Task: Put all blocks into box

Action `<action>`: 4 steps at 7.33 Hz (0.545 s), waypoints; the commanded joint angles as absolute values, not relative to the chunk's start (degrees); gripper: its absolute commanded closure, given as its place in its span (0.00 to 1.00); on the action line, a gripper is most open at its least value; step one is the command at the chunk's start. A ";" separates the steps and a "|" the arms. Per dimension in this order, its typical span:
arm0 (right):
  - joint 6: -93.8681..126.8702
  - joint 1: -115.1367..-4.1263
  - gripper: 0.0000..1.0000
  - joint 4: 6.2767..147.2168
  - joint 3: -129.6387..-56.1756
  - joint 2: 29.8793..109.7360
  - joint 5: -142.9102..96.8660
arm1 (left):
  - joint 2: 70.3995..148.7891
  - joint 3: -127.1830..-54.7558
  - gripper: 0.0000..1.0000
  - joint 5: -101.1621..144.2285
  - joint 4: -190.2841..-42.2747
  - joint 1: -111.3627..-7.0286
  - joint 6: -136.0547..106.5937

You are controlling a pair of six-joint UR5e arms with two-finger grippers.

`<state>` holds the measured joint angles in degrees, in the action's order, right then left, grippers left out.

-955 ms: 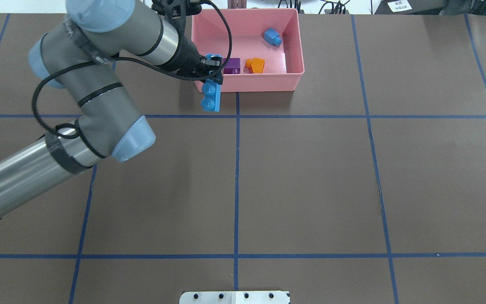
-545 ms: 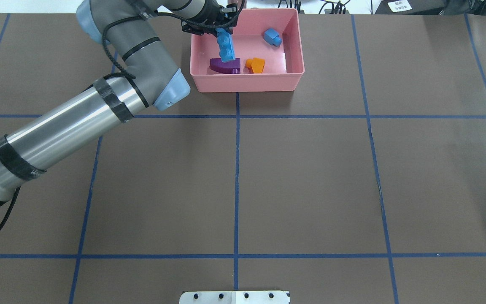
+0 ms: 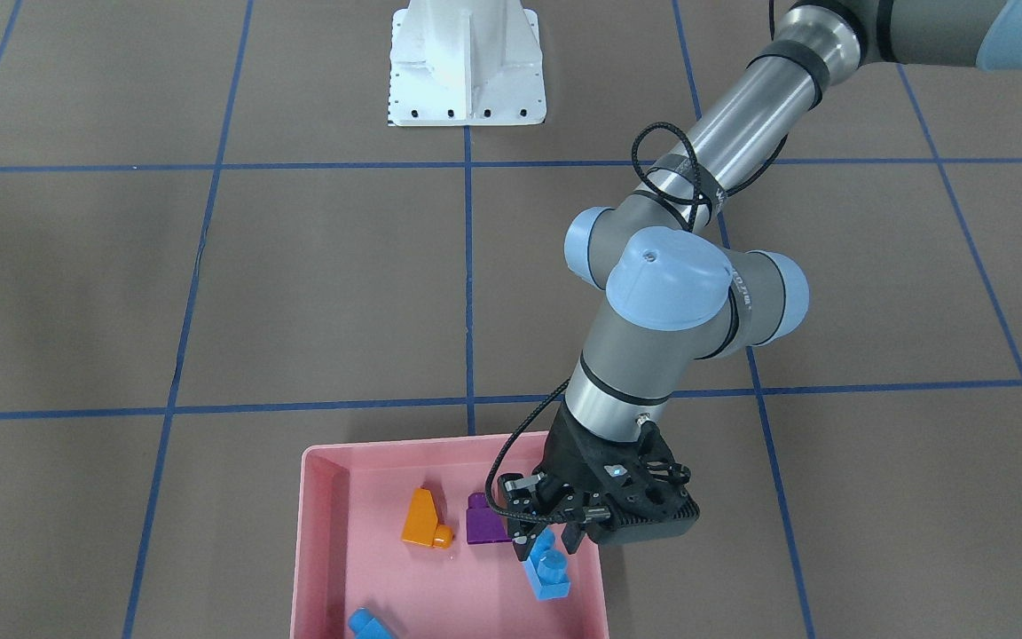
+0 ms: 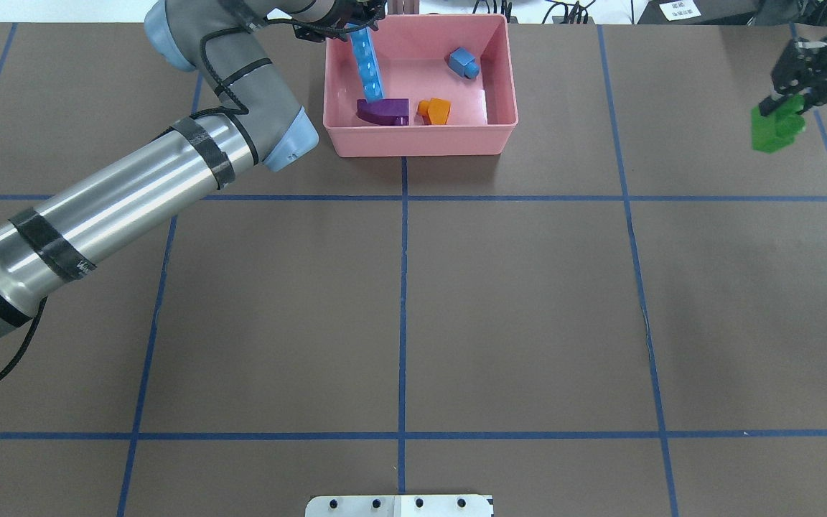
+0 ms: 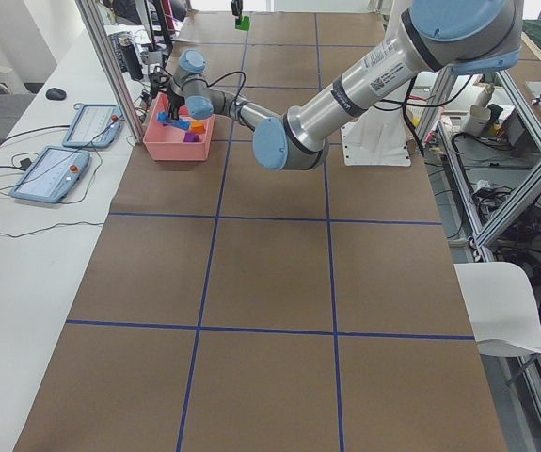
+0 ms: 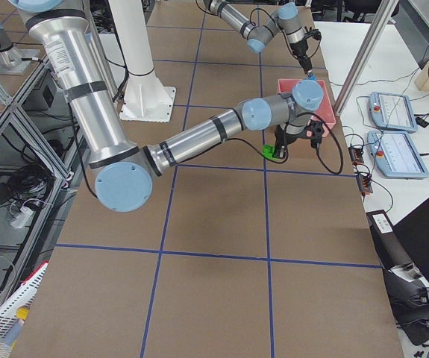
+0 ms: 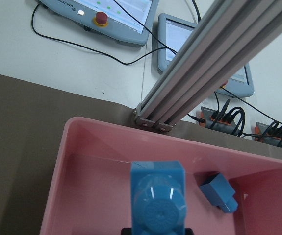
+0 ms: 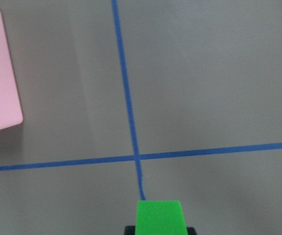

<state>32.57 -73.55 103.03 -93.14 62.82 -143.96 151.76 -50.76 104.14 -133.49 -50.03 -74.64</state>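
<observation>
The pink box (image 4: pixel 421 140) sits at the far middle of the table and also shows in the front view (image 3: pixel 316 532). Inside lie the purple block (image 4: pixel 385 111), the orange block (image 4: pixel 435 110) and the small blue block (image 4: pixel 463 62). My left gripper (image 4: pixel 356 18) is over the box's left part, opening to let go of the long blue block (image 4: pixel 368 68), which hangs down inside the walls, its low end close by the purple block. My right gripper (image 4: pixel 790 100) is at the far right, shut on the green block (image 4: pixel 777 128), well right of the box. The right wrist view shows the green block (image 8: pixel 159 218) above the table.
A white robot base plate (image 3: pixel 467 62) stands at the table's robot side. An aluminium frame post (image 7: pixel 214 63) rises just behind the box. Control tablets (image 7: pixel 106 14) and cables lie on the white bench beyond. Blue tape lines (image 4: pixel 403 287) grid the brown table.
My left gripper has carried the long blue block from in front of the box's near wall to over its inside. My right gripper with the green block has come into view at the right.
</observation>
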 commanded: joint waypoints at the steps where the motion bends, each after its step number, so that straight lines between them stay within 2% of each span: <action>1: 46.07 -66.30 1.00 97.53 -77.70 44.90 -140.73 | 150.57 -54.19 0.00 106.68 -133.34 -51.58 -73.14; 2: 56.41 -62.62 1.00 86.86 -71.34 41.61 -136.54 | 146.03 -59.71 0.00 112.79 -133.07 -52.81 -73.21; 4: 70.78 -56.19 1.00 69.67 -61.05 36.51 -126.96 | 131.65 -76.21 0.00 115.57 -132.10 -53.09 -73.13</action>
